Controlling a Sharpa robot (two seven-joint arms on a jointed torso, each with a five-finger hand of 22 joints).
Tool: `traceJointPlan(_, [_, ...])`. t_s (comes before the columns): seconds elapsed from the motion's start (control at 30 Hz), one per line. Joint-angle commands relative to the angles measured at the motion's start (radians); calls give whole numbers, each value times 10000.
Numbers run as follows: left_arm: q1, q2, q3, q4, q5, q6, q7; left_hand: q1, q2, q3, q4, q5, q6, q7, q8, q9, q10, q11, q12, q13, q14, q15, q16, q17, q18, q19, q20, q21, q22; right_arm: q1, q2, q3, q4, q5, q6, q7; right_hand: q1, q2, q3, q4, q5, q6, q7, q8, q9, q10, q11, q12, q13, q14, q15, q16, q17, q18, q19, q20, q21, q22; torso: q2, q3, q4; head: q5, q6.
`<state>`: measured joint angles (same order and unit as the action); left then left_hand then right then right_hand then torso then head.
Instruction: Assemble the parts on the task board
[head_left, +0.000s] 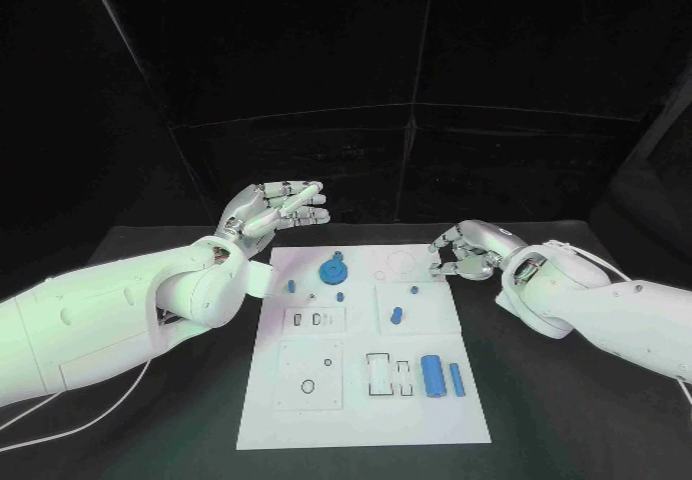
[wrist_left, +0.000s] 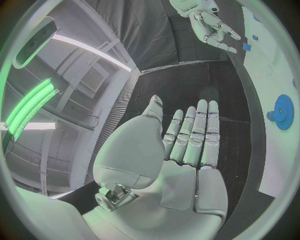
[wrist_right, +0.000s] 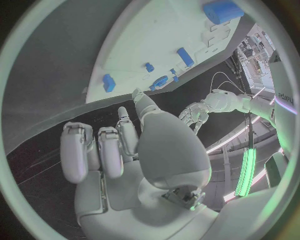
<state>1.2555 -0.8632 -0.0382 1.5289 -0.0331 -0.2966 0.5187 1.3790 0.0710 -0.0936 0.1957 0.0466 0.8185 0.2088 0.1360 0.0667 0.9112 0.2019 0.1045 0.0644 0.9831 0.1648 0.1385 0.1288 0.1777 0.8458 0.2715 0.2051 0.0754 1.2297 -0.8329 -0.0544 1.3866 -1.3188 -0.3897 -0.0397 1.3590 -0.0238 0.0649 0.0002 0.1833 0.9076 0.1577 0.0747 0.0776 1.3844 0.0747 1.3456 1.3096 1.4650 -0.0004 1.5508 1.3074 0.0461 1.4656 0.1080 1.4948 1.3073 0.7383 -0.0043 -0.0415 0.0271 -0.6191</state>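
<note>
The white task board (head_left: 361, 400) lies in the middle of the table. On it are a blue gear (head_left: 335, 270), a curved blue piece (head_left: 395, 317), a blue block (head_left: 431, 375) and a thin blue bar (head_left: 456, 379). My left hand (head_left: 274, 212) is raised beyond the board's far left corner, fingers straight and apart, holding nothing; the left wrist view shows its flat palm (wrist_left: 187, 145) with the gear (wrist_left: 283, 111) off to one side. My right hand (head_left: 469, 250) hovers at the board's far right corner with its fingers (wrist_right: 100, 150) curled in on nothing.
Small blue pieces (head_left: 290, 286) (head_left: 414, 291) stand in the board's far half. Outlined recesses (head_left: 379, 373) mark its near half. Black table (head_left: 173, 400) surrounds the board on every side. A white cable (head_left: 87, 400) trails under my left arm.
</note>
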Motion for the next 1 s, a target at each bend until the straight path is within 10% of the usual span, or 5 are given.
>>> traceJointPlan(0.03, [15, 17, 8, -7, -40, 132, 34, 10, 49, -6, -67, 12, 43, 407, -43, -10, 80, 18, -17, -10, 58, -26, -42, -14, 56, 101, 3, -49, -14, 22, -139, 8, -180, 946, 707, 910, 153, -25, 5, -89, -37, -12, -9, -24, -24, -11, -46, -78, 199, 973, -71, 43, 2247, -99, 213, -87, 67, 865, 7, 30, -20, -90, 20])
traceJointPlan(1.0, [10, 106, 4, -120, -40, 211, 25, 44, 71, 2, -95, 11, 53, 403, -50, -9, 91, 16, -28, -9, 68, -26, -58, -14, 56, 112, 3, -62, -23, -1, 714, 7, -1811, 1167, 1246, 1166, 366, 212, 225, -320, -73, 189, -10, 50, -2, 66, -50, -23, 277, 976, -64, 48, 2263, -101, 220, -77, 70, 881, 17, 20, 6, -23, -80])
